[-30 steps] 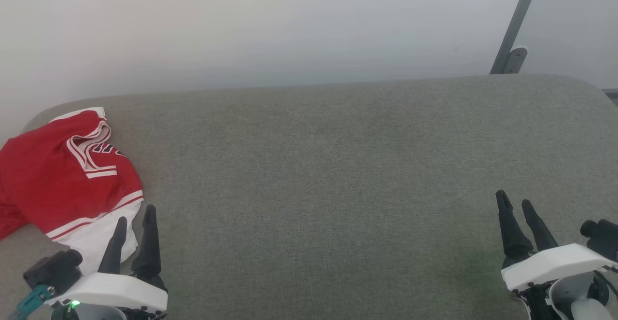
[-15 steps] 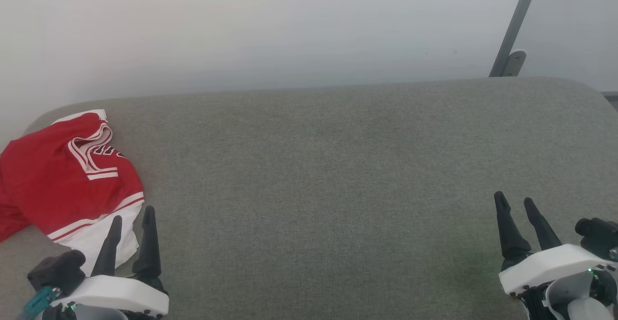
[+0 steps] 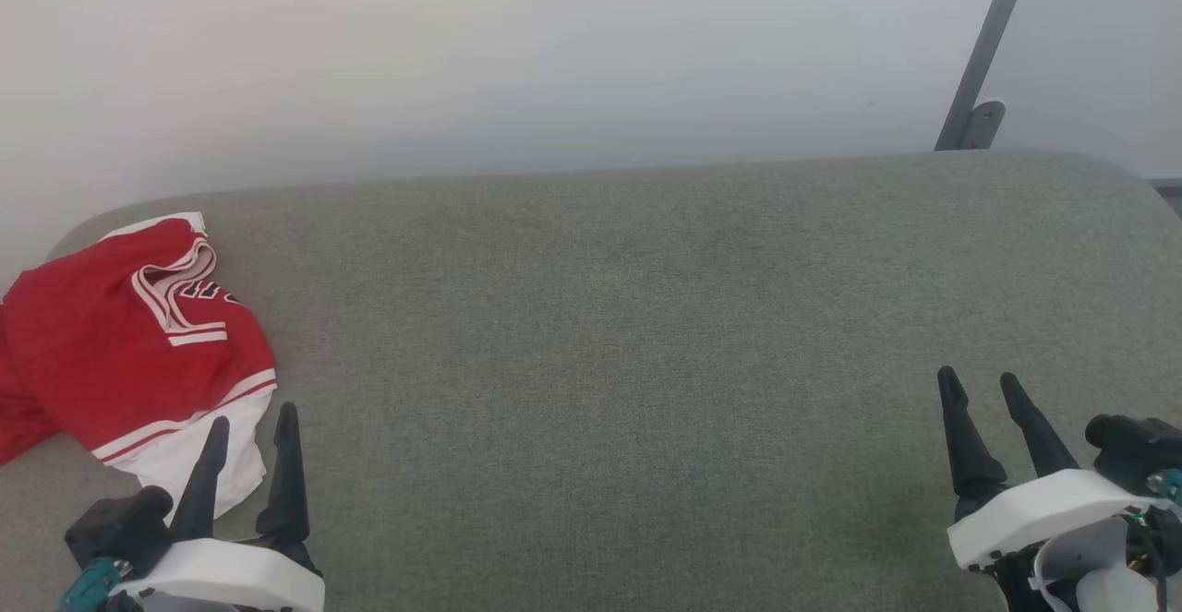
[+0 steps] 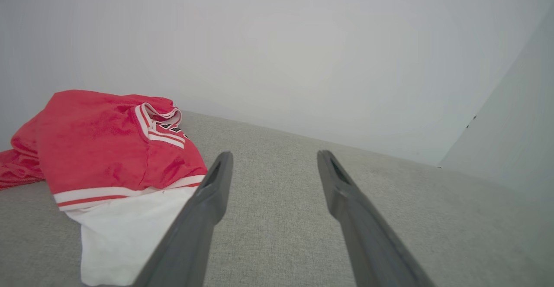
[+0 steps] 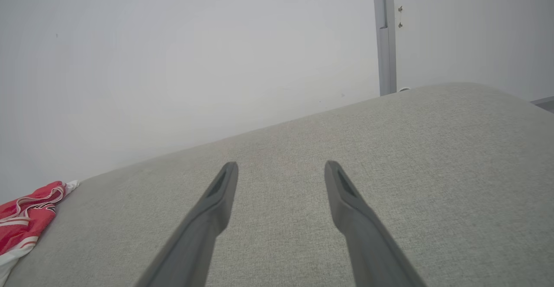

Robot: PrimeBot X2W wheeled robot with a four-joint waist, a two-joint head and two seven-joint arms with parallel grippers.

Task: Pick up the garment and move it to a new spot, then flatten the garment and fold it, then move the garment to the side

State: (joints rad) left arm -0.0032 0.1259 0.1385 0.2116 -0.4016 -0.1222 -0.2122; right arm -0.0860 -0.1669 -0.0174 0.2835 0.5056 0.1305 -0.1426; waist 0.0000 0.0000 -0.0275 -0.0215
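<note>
Roughly: found jersey (image 3: 92,344) bunched at left edge of grey cushion (image 3: 646,335), just ahead of left gripper (image 3: 254,416); saw it and right gripper (image 3: 975,377) spread wide, empty; judged flattening and folding not clearly done

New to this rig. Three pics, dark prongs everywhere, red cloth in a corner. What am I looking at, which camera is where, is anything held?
It's a two-armed robot. The wide picture comes from its head, looking down at a grey-green padded fabric surface against a pale wall. The paired dark prongs at the bottom corners are its left end effector and right end effector. The other two pictures come from a camera on each wrist, looking along that arm's own two fingers. The one thing lying on the surface is a crumpled red basketball jersey with white sleeves and striped trim, at the left end, just ahead of the left end effector. Both end effectors are open and hold nothing.
</note>
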